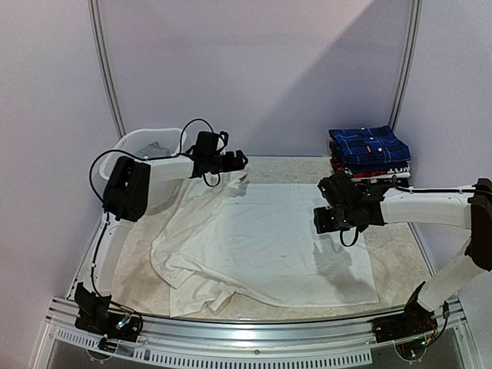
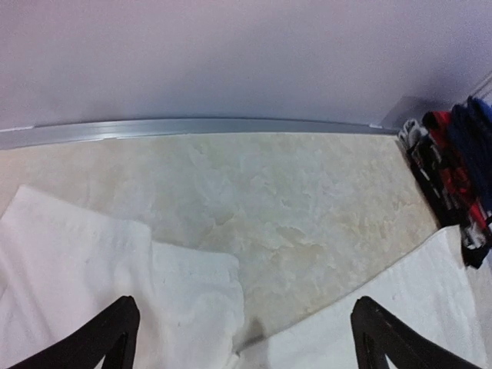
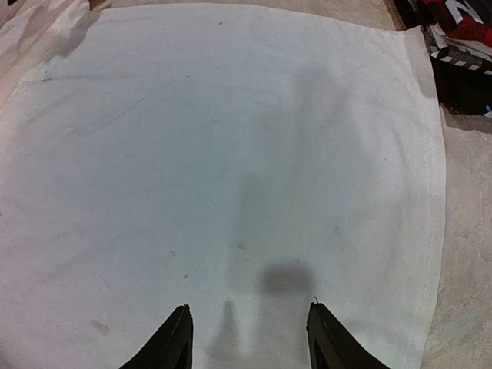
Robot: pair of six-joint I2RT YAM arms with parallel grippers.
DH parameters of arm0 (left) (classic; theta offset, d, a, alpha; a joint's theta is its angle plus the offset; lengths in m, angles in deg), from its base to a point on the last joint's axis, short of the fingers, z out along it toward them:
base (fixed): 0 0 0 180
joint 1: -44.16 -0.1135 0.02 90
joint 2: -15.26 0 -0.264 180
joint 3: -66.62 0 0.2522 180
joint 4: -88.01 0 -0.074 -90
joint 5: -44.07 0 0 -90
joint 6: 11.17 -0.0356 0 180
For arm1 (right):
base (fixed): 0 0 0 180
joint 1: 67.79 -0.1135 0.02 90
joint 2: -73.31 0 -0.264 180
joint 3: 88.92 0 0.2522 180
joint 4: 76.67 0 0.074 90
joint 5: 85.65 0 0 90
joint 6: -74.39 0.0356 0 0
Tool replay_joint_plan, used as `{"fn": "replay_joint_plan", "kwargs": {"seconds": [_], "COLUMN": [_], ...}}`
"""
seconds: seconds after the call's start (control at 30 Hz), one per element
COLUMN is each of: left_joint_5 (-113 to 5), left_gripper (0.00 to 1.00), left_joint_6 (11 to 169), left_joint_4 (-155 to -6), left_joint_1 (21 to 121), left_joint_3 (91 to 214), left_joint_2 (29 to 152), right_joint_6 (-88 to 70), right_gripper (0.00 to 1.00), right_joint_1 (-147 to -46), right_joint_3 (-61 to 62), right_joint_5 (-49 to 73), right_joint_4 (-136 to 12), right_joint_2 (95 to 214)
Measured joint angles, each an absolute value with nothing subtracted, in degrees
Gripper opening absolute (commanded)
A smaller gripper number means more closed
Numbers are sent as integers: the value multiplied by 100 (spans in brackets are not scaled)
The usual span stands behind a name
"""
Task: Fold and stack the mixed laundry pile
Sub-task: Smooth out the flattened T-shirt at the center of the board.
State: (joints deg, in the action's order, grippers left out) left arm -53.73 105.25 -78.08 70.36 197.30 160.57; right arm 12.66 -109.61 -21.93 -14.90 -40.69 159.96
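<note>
— Right by you runs the front rail [image 1: 254,334], with both arm bases bolted along it. Where is the washing?

— You have a white shirt [image 1: 261,246] spread out in the middle of the table [image 1: 403,254]. Its right edge is straight and flat. Its left side is bunched up in wrinkles.

— Do you have room to move?

— Yes. You get a bare strip of table to the right of the shirt, and more bare table at the back, up to the wall. A stack [image 1: 370,161] of folded clothes sits in the back right corner, with a blue plaid shirt [image 1: 369,142] on top. The white shirt's far right corner lies just beside it. A basket [image 1: 142,142] stands at the back left.

— How are your arms?

— Your left arm reaches to the back. Its left gripper [image 2: 246,307] is over the shirt's far left corner, fingers spread wide, holding nothing. Your right arm comes in from the right side. Its right gripper [image 3: 247,309] hangs over the flat right part of the shirt, fingers apart, nothing between them.
</note>
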Motion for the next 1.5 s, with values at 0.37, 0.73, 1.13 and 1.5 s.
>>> {"fn": "replay_joint_plan", "kwargs": {"seconds": [0.37, 0.73, 1.13, 1.5], "left_joint_5": [-3915, -2536, -1983, -2689], "left_gripper": [100, 98, 87, 74], "left_joint_6": [10328, 10544, 11414, 12330], "left_joint_4": [-7795, -6455, -4792, -3100], "left_joint_1": [7128, 7812, 9152, 10234], "left_joint_3": [16458, 14030, 12448, 12260], "left_joint_2": [12095, 10399, 8650, 7815], "right_joint_6": [1373, 1458, 1633, 1819], "right_gripper": [52, 52, 53, 53], "right_joint_1": [-10970, -11064, -11090, -11112], "right_joint_3": [-2287, -2499, -2877, -2982], "right_joint_5": [-1299, -1136, -1105, -889], "right_joint_4": [-4160, -4300, -4464, -4609], "right_joint_2": [15646, 15318, 14916, 14877]}}
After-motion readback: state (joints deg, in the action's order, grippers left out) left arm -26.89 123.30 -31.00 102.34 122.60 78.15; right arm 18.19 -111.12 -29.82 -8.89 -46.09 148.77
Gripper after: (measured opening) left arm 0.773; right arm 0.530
